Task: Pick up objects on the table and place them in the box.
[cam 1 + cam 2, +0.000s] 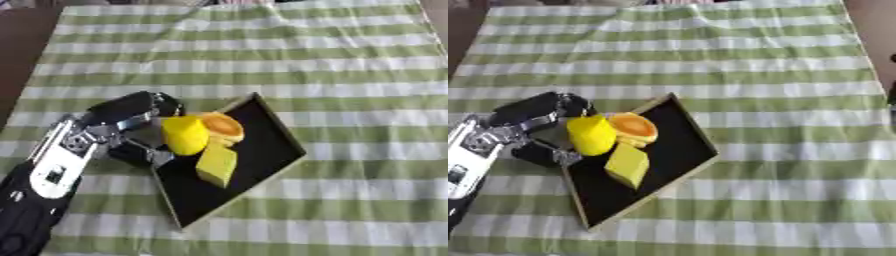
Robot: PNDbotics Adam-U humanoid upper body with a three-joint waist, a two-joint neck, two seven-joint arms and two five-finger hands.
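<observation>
A black box (262, 150) with a tan rim lies askew on the green-and-white checked cloth. Inside it are an orange half (222, 126) and a yellow block (217, 165). My left hand (131, 125) comes in from the lower left and is curled round a yellow rounded object (185, 135), which it holds over the box's left edge. A small dark part at the right edge of the right eye view may be my right arm (892, 102); its hand does not show.
The checked cloth (332, 65) covers the table and lies flat beyond and to the right of the box. Brown table edge (22, 45) shows at the far left.
</observation>
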